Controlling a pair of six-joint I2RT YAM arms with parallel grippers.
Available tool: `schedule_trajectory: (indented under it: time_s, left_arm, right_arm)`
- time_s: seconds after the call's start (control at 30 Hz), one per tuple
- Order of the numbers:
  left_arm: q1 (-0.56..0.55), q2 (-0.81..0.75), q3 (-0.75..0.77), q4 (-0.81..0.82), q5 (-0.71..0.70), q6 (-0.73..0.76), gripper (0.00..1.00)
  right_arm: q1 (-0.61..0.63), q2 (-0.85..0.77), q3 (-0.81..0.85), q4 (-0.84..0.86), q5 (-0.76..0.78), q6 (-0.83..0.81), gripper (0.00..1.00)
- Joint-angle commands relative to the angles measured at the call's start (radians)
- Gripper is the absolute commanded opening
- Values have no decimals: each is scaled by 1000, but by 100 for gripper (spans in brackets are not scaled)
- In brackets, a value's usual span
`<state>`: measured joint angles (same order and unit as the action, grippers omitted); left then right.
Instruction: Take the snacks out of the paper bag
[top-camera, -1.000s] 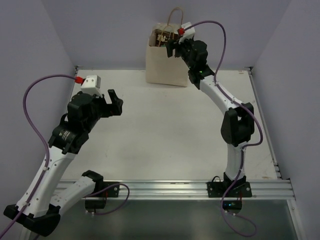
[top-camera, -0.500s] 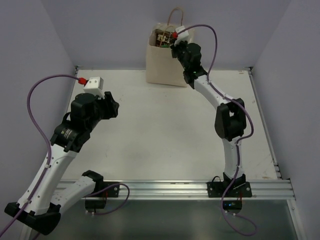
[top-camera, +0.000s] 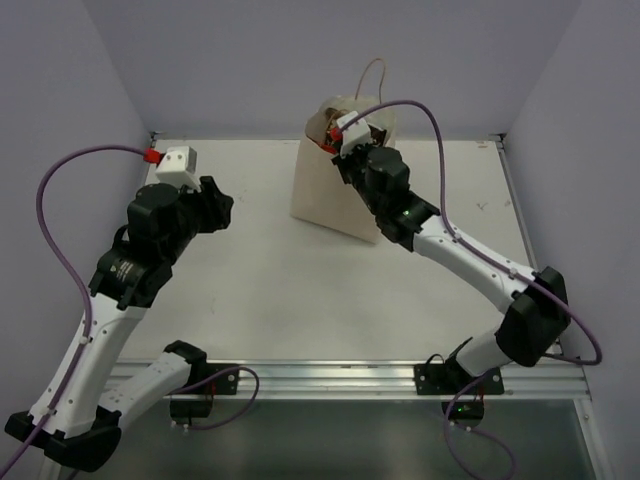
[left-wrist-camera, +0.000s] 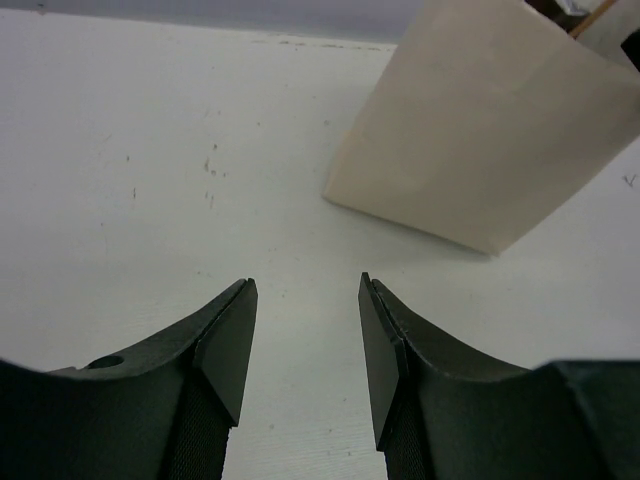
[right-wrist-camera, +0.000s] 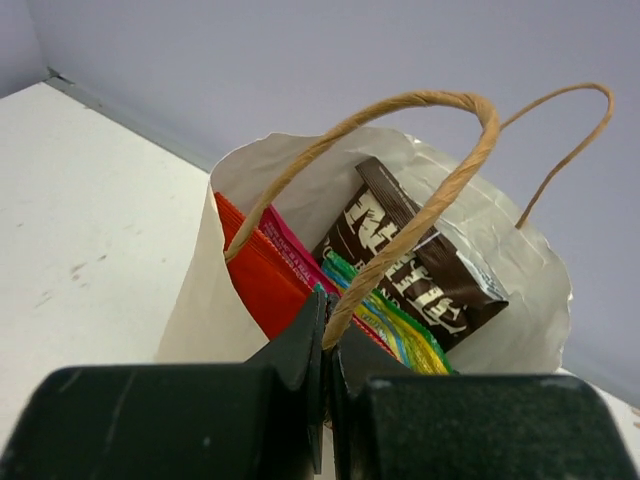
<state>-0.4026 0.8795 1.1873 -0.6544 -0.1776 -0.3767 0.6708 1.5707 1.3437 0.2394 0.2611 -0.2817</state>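
Note:
The beige paper bag (top-camera: 325, 190) stands at the back of the table, leaning over. My right gripper (right-wrist-camera: 328, 300) is shut on one of its brown cord handles (right-wrist-camera: 420, 215) at the bag's mouth. Inside I see the snacks: a dark brown packet (right-wrist-camera: 420, 270), an orange-red one (right-wrist-camera: 265, 290), a magenta edge (right-wrist-camera: 285, 240) and a green-yellow one (right-wrist-camera: 400, 325). My left gripper (left-wrist-camera: 305, 300) hovers open over bare table, left of and short of the bag (left-wrist-camera: 480, 140), with nothing between its fingers.
The white table (top-camera: 250, 290) is walled by lilac panels at the back and sides. A metal rail (top-camera: 340, 378) with both arm bases runs along the near edge. Purple cables loop over each arm.
My right gripper has shut on the bag's handle and drawn it nearer, so the bag has shifted forward and now leans. My left gripper has narrowed its opening.

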Motion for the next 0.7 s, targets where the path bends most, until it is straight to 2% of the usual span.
schedule_trajectory:
  time_s: [0.0, 0.13, 0.23, 0.33, 0.5, 0.53, 0.63, 0.67]
  left_arm:
    - [-5, -28, 63, 6, -16, 18, 52]
    - [-5, -51, 78, -13, -16, 24, 51]
    - [-5, -65, 77, -31, -19, 24, 51]
    - [-5, -76, 67, -39, -16, 24, 51]
    - [-5, -76, 75, -47, -10, 24, 51]
    - [-5, -76, 81, -45, -10, 25, 51]
    - [-5, -73, 86, -41, -8, 30, 51]
    - [-5, -70, 87, -40, -7, 32, 51]
  right_arm:
    - [74, -173, -60, -58, 130, 97, 0]
    - [214, -294, -129, -260, 197, 255, 0]
    - [303, -328, -130, -404, 240, 463, 0]
    - [384, -340, -150, -497, 289, 589, 0]
    - [464, -350, -138, -650, 319, 690, 1]
    - [464, -354, -133, -666, 307, 700, 4]
    - [467, -386, -120, -712, 256, 691, 23]
    - [466, -396, -115, -724, 248, 688, 34]
